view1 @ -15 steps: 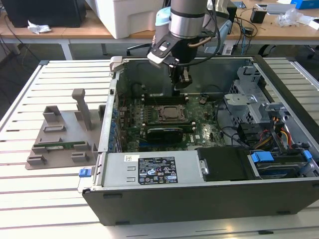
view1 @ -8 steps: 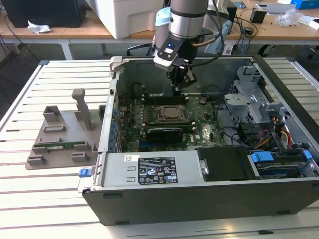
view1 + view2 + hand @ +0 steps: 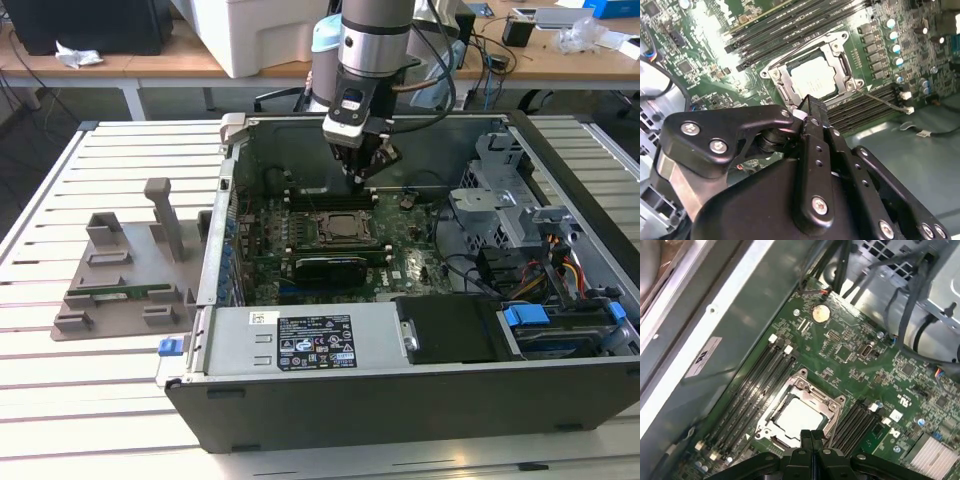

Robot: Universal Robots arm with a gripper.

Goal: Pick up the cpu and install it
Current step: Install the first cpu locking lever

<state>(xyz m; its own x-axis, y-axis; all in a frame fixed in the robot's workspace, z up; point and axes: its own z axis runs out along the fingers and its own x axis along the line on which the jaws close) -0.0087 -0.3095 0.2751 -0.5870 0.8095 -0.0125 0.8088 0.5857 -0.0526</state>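
Cpu (image 3: 799, 415) in socket (image 3: 836, 401), just beneath empty, pinched-together tool (image 3: 811, 436).

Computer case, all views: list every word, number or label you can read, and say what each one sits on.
No text can be read with confidence.
Black label on the silver power supply, exterior view: white print, too small to read.
Small white sticker beside it: too small to read.
White label on the case wall, first wrist view: dark marks, not legible.
White sticker on the green board: not legible.
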